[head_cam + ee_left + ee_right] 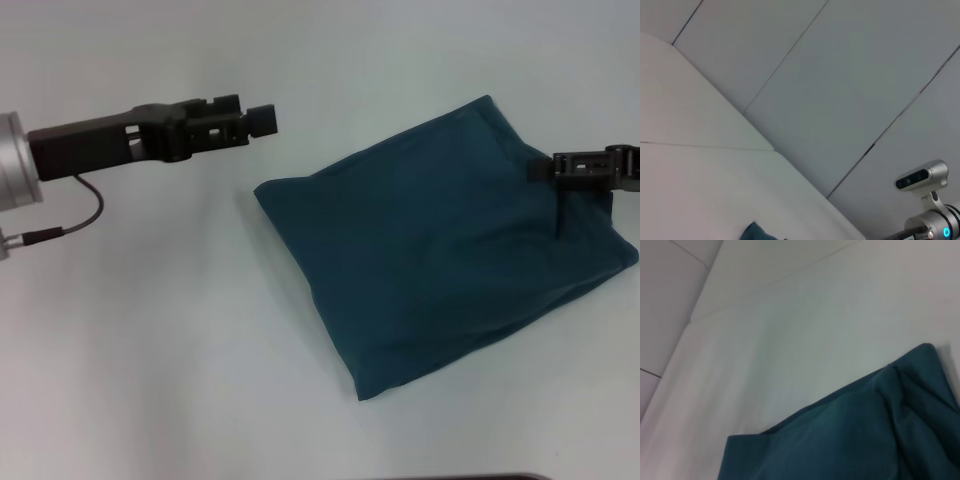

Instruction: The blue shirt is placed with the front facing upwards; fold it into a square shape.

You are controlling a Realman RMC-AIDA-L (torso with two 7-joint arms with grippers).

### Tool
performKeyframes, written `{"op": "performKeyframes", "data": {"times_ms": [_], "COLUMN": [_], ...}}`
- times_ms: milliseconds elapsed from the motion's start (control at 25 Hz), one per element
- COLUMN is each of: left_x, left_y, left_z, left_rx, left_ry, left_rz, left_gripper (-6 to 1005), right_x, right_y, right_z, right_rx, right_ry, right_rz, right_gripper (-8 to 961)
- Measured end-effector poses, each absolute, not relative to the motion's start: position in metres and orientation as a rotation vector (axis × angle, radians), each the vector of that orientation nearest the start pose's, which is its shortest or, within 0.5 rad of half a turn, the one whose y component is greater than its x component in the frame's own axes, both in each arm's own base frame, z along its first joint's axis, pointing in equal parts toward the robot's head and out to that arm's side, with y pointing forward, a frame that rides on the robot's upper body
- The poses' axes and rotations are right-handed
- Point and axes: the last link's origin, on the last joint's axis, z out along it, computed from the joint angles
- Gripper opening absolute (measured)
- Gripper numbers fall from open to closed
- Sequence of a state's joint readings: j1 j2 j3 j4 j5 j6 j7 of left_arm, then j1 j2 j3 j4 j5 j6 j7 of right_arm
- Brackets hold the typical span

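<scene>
The left gripper (pixel 262 118) hangs over the bare white table (pixel 150 330), well clear of the cloth; its fingers are spread. To its right the dark teal-blue cotton shirt (pixel 440 260) lies folded into a rough square. The right gripper (pixel 556 185) sits over its far-right edge, finger state unclear. Risk, I'd say: if it's snagging fabric, pulling away could drag the top layer and undo the fold.

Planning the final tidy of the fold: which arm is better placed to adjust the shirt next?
Probably the right: the right gripper sits over the blue shirt at its far right edge, while the left gripper hangs over bare table, apart from it.
</scene>
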State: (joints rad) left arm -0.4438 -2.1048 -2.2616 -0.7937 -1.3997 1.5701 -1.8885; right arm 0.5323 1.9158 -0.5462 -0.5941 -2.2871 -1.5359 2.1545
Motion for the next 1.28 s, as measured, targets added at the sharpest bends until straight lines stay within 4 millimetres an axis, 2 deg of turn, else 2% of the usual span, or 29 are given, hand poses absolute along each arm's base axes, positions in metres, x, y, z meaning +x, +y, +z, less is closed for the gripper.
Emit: {"op": "performKeyframes", "data": {"times_ms": [280, 920, 1280], "left_x": [-0.243, -0.242, -0.253], "left_y": [0.320, 0.320, 0.317], "left_z": [0.006, -0.001, 0.003], "left_rx": [-2.607, -2.617, -2.625], "left_ry": [-1.212, -1.225, -1.232], "left_rz": [-0.968, -0.962, -0.909], "left_gripper": [967, 965, 964], "right_x": [0.331, 0.334, 0.328], "right_y": [0.331, 0.335, 0.333], "right_z": [0.048, 0.045, 0.033], "right_rx": [-2.291, -2.268, -2.308], "right_ry": [1.736, 1.713, 1.703], "right_rz": [0.425, 0.413, 0.408], "right_gripper": [927, 925, 918]}}
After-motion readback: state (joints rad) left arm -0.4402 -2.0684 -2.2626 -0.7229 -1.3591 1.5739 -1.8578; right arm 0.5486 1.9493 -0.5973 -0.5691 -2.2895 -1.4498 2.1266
